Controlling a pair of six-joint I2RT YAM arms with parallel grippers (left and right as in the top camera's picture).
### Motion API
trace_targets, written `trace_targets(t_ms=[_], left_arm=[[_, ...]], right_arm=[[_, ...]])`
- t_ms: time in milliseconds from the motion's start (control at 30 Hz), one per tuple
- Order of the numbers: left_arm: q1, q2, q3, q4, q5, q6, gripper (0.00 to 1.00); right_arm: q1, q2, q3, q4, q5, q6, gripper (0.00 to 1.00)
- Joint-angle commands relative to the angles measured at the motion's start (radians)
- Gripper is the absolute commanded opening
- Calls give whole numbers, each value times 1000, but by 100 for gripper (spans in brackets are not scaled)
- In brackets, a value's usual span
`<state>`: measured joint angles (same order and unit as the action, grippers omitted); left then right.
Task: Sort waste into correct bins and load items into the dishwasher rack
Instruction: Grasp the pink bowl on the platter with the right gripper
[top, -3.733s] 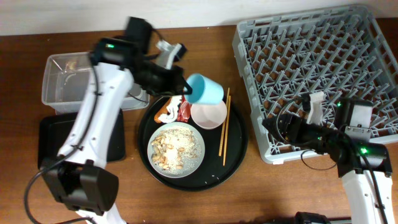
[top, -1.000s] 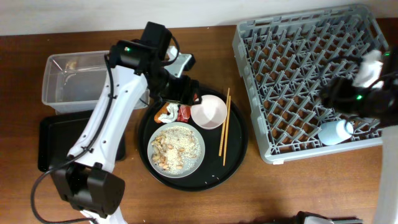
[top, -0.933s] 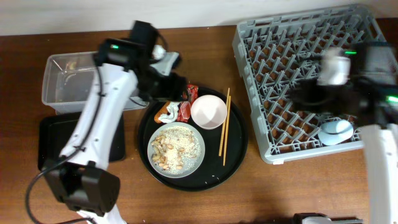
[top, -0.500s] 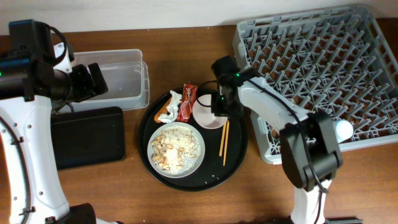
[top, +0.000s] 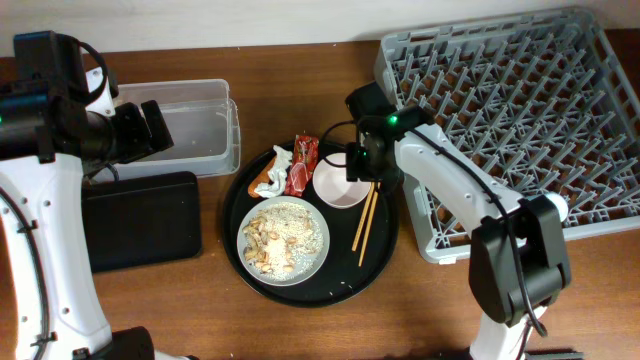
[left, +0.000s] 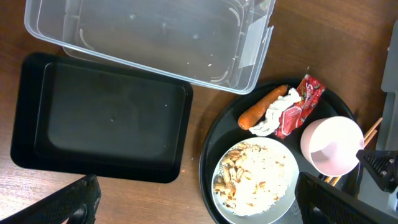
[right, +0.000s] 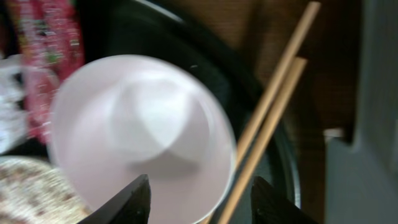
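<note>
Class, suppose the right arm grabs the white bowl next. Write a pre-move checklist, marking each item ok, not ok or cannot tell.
1. Right tool open: ok.
2. Tool lined up on bowl rim: ok.
3. Bowl empty: ok.
4. Chopsticks clear of the grip: not ok, they lie between the fingers beside the rim.
5. Rack has free pegs: ok.
6. Left tool out of the way: ok, by the tub.

A brown wooden table (top: 150, 300) with fine grain fills almost the whole overhead view. Along its far edge runs a narrow strip of pale wall (top: 200, 20). The light is soft and even.
</note>
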<state>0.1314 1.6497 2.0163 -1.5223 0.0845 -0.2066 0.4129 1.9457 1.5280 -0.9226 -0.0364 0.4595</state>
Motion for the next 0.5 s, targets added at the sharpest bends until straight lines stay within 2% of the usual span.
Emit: trace_targets(t_ms=[0, 33, 67, 133, 200, 267, 367, 467], left_arm=[[3, 5, 8, 1, -11, -10, 99], [3, 5, 8, 1, -11, -10, 99], [3, 5, 8, 1, -11, -10, 99], [3, 5, 8, 1, -11, -10, 99], [3, 5, 8, 1, -11, -10, 99], [3, 5, 8, 1, -11, -10, 99], [3, 5, 8, 1, -11, -10, 99], [3, 5, 8, 2, -11, -10, 99]], right_arm=[[-3, 54, -13, -3, 90, 2, 50], [-3, 77, -14, -3, 90, 2, 46], [-2, 97, -13, -1, 80, 2, 36], [-3, 118, -14, 12, 45, 2, 31], [-1, 121, -14, 11, 37, 36, 15], [0, 121, -13, 18, 37, 55, 4], [-2, 78, 1, 6, 38, 51, 4], [-2, -63, 76, -49, 108, 14, 4]])
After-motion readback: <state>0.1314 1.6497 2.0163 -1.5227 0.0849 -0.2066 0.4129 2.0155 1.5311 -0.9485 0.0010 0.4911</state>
